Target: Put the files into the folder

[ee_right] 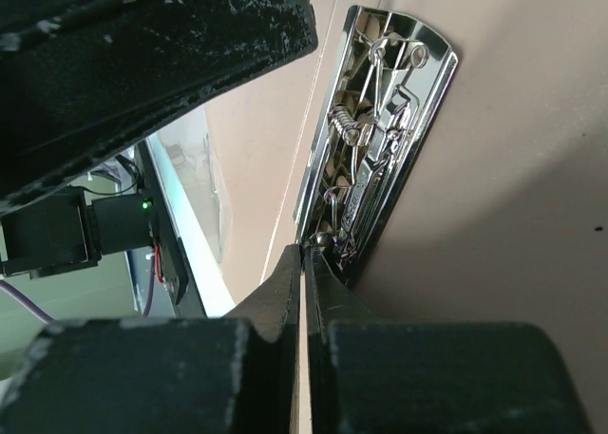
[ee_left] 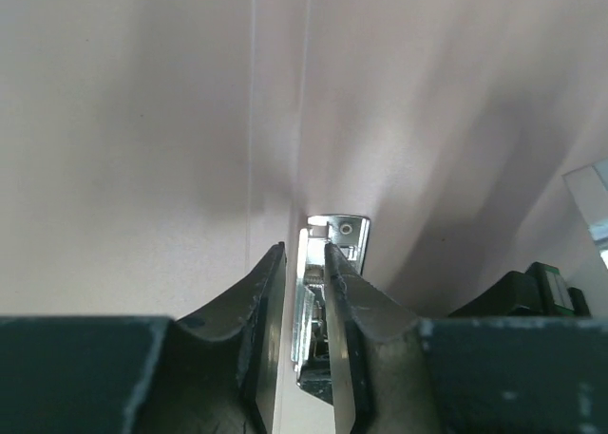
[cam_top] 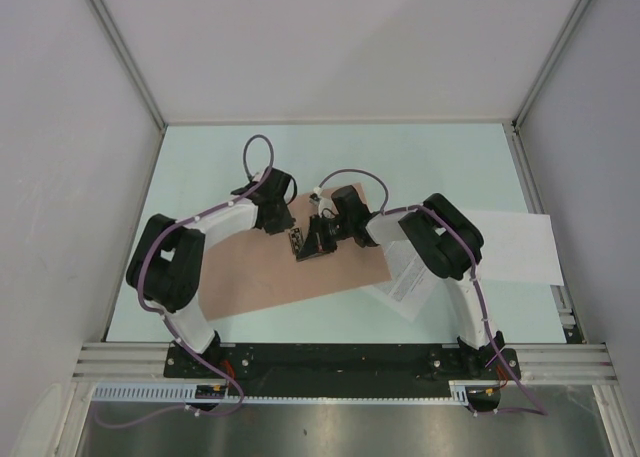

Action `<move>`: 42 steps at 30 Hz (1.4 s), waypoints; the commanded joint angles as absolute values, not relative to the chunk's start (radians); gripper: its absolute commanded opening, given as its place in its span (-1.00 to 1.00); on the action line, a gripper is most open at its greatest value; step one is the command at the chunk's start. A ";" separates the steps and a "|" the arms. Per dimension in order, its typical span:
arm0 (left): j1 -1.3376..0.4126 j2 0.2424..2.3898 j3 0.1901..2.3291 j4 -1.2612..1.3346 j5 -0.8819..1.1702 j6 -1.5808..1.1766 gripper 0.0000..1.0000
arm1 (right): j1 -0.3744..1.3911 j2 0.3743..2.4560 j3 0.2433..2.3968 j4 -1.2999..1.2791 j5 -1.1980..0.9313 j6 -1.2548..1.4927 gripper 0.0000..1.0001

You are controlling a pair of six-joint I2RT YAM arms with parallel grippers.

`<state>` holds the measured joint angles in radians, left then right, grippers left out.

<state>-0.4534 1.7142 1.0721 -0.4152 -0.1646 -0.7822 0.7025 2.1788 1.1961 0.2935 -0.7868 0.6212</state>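
Apparently the step is working the clip [ee_right: 380, 121] of the folder [cam_top: 290, 282] so the files [cam_top: 510, 245] can go under it. The right gripper [ee_right: 304, 252] is pressed together at the near end of the folder's clip, which lies just ahead and to its right. The left gripper [ee_left: 304, 252] stands narrowly parted astride the clip; whether both pads bite I cannot tell. Hold the right pinch firm, seat the left pads squarely on the metal before levering, and avoid creasing the card. The files lie well apart from both grippers, out by the right arm, not yet in the folder.
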 commanded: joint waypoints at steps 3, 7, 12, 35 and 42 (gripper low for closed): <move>-0.469 1.721 1.048 -0.405 -0.195 -0.813 -0.45 | 0.703 2.244 1.187 0.212 -0.706 0.584 -1.00; -0.479 1.750 1.045 -0.396 -0.184 -0.824 -0.46 | 0.704 2.244 1.187 0.213 -0.706 0.586 -1.00; -0.485 1.779 1.045 -0.402 -0.196 -0.824 -0.55 | 0.704 2.238 1.187 0.207 -0.704 0.586 -1.00; -0.485 1.759 0.994 -0.483 -0.328 -0.853 -1.00 | 0.710 2.194 1.187 0.212 -0.726 0.669 -1.00; -0.485 1.798 1.035 -0.494 -0.322 -0.689 -1.00 | 0.718 2.138 1.187 -0.122 -0.323 0.589 -1.00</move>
<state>-0.4915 1.7542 1.0328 -0.4065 -0.2619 -0.8188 0.7124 2.1471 1.2060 0.2035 -0.6968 0.6762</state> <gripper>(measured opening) 0.010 0.010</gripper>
